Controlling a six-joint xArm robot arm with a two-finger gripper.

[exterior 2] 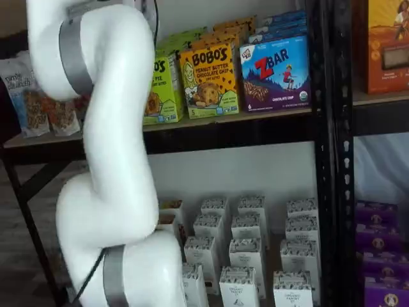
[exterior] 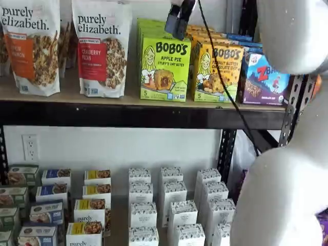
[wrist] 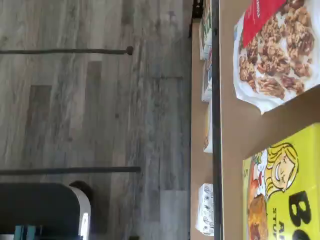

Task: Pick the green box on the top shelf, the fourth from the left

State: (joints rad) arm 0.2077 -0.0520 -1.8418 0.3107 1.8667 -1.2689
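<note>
Gripper (exterior: 179,23) hangs from top edge in a shelf view, above/in front of the green box (exterior: 164,69). Fingers overlap side-on so gap's hard to see, prob fully open, nothing held. Green box upright on the top shelf (exterior: 128,115), between granola bag (exterior: 102,46) & orange Bobo's box (exterior: 218,72).

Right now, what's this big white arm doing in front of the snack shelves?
It is going for the green box on the top shelf. Its end effector hangs just above the box's front, not touching it, and holds nothing. The box stands upright between a granola bag and a yellow-orange box. Nothing has been picked yet.
</note>
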